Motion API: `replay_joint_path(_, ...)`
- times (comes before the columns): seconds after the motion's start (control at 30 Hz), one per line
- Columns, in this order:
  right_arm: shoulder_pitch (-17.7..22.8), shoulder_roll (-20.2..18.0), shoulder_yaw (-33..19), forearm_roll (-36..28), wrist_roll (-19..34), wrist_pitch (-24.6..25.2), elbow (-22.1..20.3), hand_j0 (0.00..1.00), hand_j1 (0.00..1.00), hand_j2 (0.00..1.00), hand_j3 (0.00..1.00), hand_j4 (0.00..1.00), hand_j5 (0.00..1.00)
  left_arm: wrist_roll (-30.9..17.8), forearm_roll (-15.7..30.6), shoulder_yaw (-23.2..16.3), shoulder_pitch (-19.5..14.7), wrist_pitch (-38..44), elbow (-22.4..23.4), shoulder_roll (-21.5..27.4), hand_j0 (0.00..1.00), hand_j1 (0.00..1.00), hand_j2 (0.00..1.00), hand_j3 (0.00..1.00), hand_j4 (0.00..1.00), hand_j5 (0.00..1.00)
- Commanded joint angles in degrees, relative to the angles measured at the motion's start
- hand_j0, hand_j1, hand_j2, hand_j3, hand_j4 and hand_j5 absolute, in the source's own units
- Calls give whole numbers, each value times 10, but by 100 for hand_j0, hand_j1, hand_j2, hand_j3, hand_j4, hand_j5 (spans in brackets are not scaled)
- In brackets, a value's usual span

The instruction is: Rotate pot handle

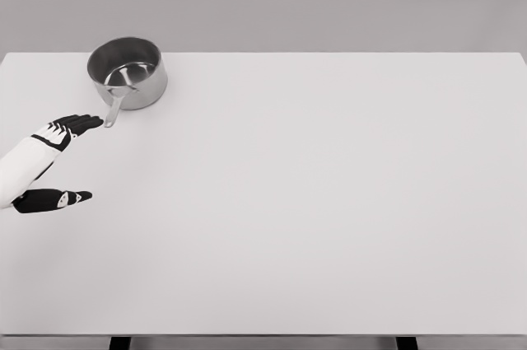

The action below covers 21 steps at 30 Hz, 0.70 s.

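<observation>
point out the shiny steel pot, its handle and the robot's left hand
shiny steel pot (pixel 153 86), head view, on its outer side wall
long metal pot handle (pixel 114 107), head view, mid-shaft
left hand (pixel 72 126), head view, on the black back of the hand

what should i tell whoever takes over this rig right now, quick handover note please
Left hand: open, fingers stretched out flat, holding nothing. Its fingertips point at the tip of the pot handle, very close to it; contact cannot be told from this view.
Right hand: not in view.
Pot: upright and empty at the far left of the white table, handle pointing toward the robot.
Done: the left hand is at the handle.
Left: push or grip the handle and turn the pot; no sign it has been turned yet.
</observation>
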Motion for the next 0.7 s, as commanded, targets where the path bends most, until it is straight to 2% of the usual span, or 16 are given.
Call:
replay_joint_path(0.0,0,0,0,0,0,0,0,100,100,100,100,100,100,0,4,0,0,1,0,0,100,100,100,100,100,100)
replay_joint_path(0.17,0,0,0,0,0,0,1,100,100,100,100,100,100,0,1,-1,-4,1,0,2,100,100,100,100,100,100)
replay_joint_path(0.27,0,0,0,0,0,0,0,100,100,100,100,100,100,0,-7,-17,-6,1,2,1,100,100,100,100,100,100)
replay_joint_path(0.43,0,0,0,0,0,0,0,100,100,100,100,100,100,-8,-3,-46,-42,1,-12,6,100,100,100,100,100,100)
replay_joint_path(0.5,0,0,0,0,0,0,1,100,100,100,100,100,100,-56,-4,-87,-83,1,-35,16,100,100,100,100,100,100)
replay_joint_path(0.53,0,0,0,0,0,0,0,100,100,100,100,100,100,-108,-1,-103,-113,1,-35,31,100,100,100,100,100,100)
replay_joint_path(0.57,0,0,0,0,0,0,0,100,100,100,100,100,100,-126,13,-124,-148,1,-35,33,100,100,100,100,100,100)
replay_joint_path(0.63,0,0,0,0,0,0,0,100,100,100,100,100,100,-126,48,-161,-192,1,-35,36,100,100,100,100,100,100)
replay_joint_path(0.67,0,0,0,0,0,0,0,100,100,100,100,100,100,-126,80,-182,-212,1,-35,46,100,100,100,100,100,100)
